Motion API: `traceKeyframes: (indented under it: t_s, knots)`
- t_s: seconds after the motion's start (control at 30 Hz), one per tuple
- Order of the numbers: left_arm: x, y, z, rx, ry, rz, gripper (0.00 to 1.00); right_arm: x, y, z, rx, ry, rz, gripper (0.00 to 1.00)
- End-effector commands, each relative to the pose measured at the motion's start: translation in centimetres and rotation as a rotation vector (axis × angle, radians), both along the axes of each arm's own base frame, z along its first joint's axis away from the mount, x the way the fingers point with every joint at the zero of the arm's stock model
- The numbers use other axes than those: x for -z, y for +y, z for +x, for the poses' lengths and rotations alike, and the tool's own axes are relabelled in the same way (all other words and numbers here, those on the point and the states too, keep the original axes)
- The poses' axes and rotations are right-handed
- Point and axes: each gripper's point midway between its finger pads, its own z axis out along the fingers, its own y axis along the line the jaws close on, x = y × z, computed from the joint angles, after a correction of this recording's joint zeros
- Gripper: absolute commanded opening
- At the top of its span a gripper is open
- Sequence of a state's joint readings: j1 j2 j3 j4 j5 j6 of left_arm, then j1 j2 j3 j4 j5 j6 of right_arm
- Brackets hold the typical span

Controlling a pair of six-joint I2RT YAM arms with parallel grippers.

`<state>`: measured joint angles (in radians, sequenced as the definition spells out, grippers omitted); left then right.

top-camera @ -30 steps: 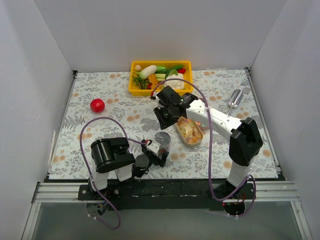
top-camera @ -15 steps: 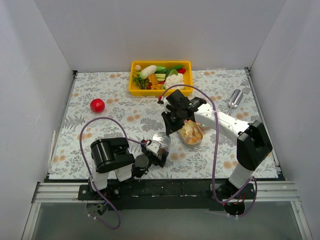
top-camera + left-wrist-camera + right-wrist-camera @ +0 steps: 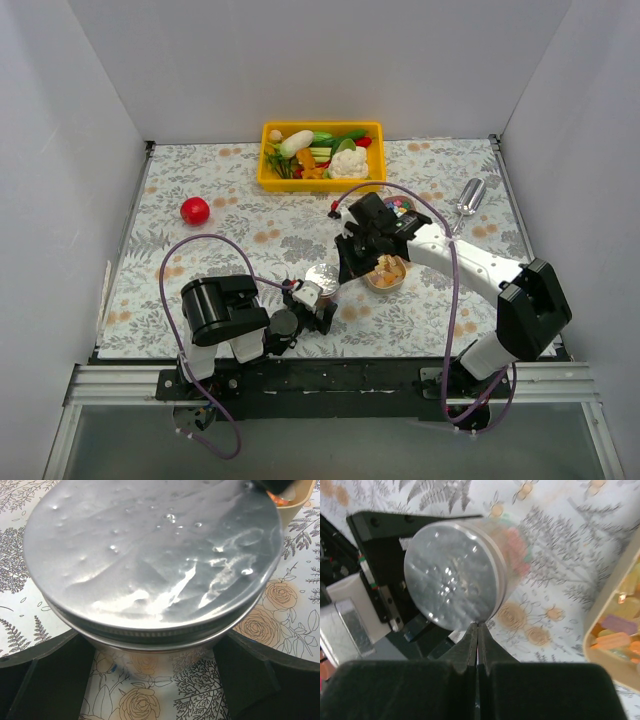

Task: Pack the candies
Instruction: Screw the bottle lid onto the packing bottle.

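Bench (image 3: 230,215) with the flowered cloth; yellow bin (image 3: 268,183) of toy vegetables at the far middle, untouched by either arm; no part of this job, I judge.

Left gripper (image 3: 152,670) spread wide round the jar (image 3: 323,281) near the front edge, fingers against both its sides; grasping it, as far as I can see. Right gripper (image 3: 477,625) clenched on nothing, tips pressed together just beside the rim of the lid (image 3: 150,555).

Jar lidded; pink and green shapes show through its wall in the right wrist view, so I take it as partly filled.

Tray (image 3: 398,284) just right of the jar; orange-tan candies (image 3: 612,640) lie in it, not yet packed.

Farther off, a small cluster of mixed-colour candies (image 3: 400,206); its holder too small to make out.

My reckoning: packing part done; tray and far cluster left.
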<state>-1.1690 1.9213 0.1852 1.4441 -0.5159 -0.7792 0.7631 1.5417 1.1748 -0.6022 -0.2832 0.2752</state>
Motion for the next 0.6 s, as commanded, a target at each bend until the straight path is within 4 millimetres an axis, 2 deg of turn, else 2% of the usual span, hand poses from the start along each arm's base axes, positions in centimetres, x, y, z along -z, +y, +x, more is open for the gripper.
traceKeyframes:
  t_s: [0.0,0.07,0.1,0.13,0.17,0.23,0.27,0.37,0.4,0.47,0.5,0.57]
  knots:
    - [-1.0,0.1,-0.1,0.011,-0.032,-0.084,0.82,0.0,0.2,-4.6,-0.056,0.156,0.051,0.01]
    - [-0.9,0.3,-0.3,0.018,-0.035,-0.077,0.81,-0.2,0.0,-3.8,-0.014,0.132,0.022,0.02]
    - [-0.9,0.3,-0.3,0.018,-0.036,-0.076,0.81,-0.5,0.0,-3.2,0.0,0.119,0.022,0.07]
    - [-0.9,0.4,-0.3,0.018,-0.036,-0.076,0.81,-1.3,0.2,-2.1,0.025,0.081,0.023,0.14]
    - [-0.8,0.6,-0.4,0.015,-0.035,-0.071,0.81,-1.9,0.3,-1.4,0.049,0.065,0.024,0.26]
    - [-0.8,0.8,-0.4,0.014,-0.033,-0.067,0.81,-2.7,-0.3,0.5,0.11,0.032,0.006,0.33]
    - [-0.8,0.8,-0.4,0.014,-0.034,-0.066,0.81,-3.9,-0.1,1.5,0.127,0.003,0.028,0.41]
    - [-0.9,0.9,-0.5,0.017,-0.032,-0.07,0.8,-5.3,0.1,3.9,0.146,-0.05,0.077,0.5]
    - [-0.7,1.0,-0.6,0.016,-0.028,-0.066,0.8,-4.7,0.2,4.6,0.141,-0.038,0.067,0.5]
    - [-0.7,0.9,-0.6,0.018,-0.028,-0.067,0.8,-4.7,0.6,4.7,0.102,-0.017,0.057,0.5]
    - [-0.8,0.8,-0.5,0.017,-0.028,-0.07,0.8,-3.7,0.8,4.9,0.081,-0.005,0.039,0.5]
    - [-0.7,0.8,-0.6,0.018,-0.023,-0.07,0.8,-3.5,1.4,4.9,0.05,0.009,0.062,0.5]
